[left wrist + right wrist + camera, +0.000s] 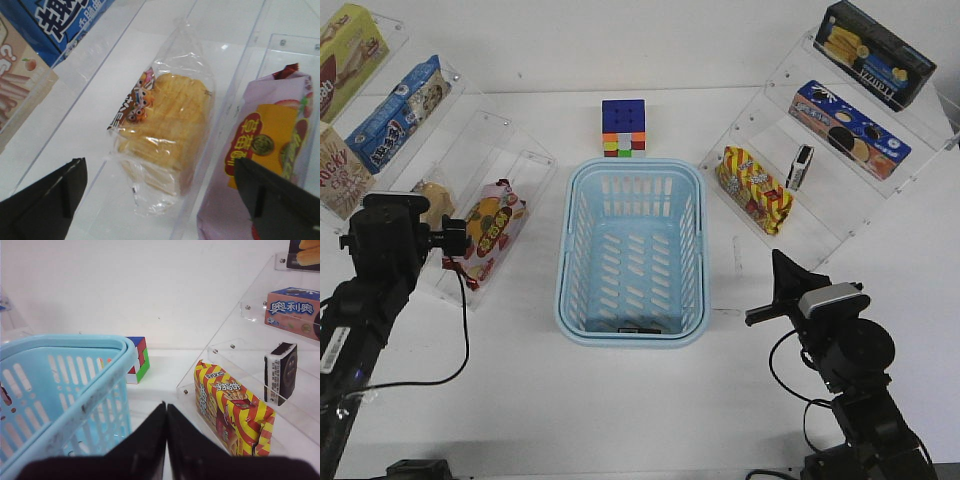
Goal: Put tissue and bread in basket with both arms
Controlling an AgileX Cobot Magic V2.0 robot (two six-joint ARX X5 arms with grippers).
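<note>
The light blue basket stands at the table's middle; its corner shows in the right wrist view. The bread, tan-yellow in clear wrap, lies on the lower left clear shelf, half hidden behind my left arm in the front view. My left gripper is open, jaws wide, just short of the bread and empty; in the front view it is at the shelf. The black-and-white tissue pack stands upright on the right shelf. My right gripper is shut and empty, low beside the basket.
A pink strawberry snack bag lies beside the bread, behind a clear divider. A yellow-red snack bag lies on the right shelf's lowest step near the tissue. A colour cube stands behind the basket. Snack boxes fill the upper shelves.
</note>
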